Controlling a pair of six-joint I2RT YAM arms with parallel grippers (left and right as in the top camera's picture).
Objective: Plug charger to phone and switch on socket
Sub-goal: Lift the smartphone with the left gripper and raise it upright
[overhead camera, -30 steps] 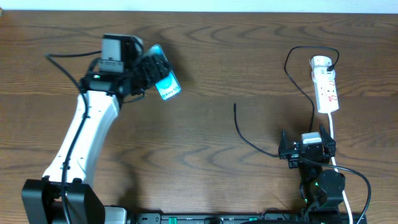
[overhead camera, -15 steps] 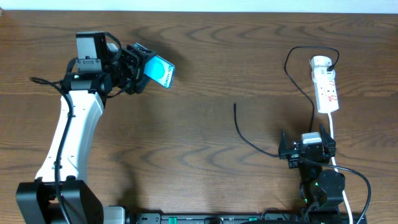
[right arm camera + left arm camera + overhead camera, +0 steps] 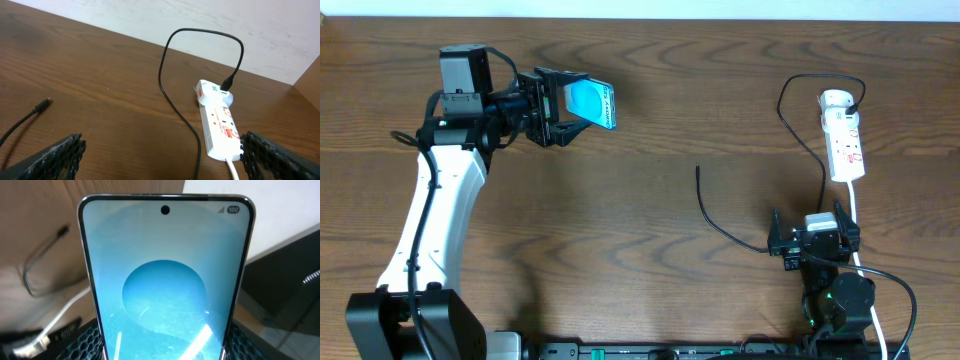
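My left gripper [image 3: 558,105] is shut on the phone [image 3: 592,103] and holds it above the table at the back left, its turquoise screen lit. In the left wrist view the phone [image 3: 165,280] fills the frame between the black fingers [image 3: 80,340]. The charger cable's free tip [image 3: 698,168] lies on the wood mid-table. The cable [image 3: 790,95] loops round to a black plug [image 3: 858,100] in the white socket [image 3: 844,135]. My right gripper [image 3: 810,224] stands open near the front right, nothing between its fingers. In the right wrist view, the socket [image 3: 217,125] and the cable tip [image 3: 47,102] lie ahead of it.
A thick white cord [image 3: 855,215] runs from the socket toward the front edge past the right arm. The dark wooden table [image 3: 620,250] spreads between both arms. A pale wall [image 3: 200,20] borders the far side.
The left arm has swung back and turned the phone, carrying it slightly up and to the right, so that it now points toward the right. The right arm, cable and socket have not moved.
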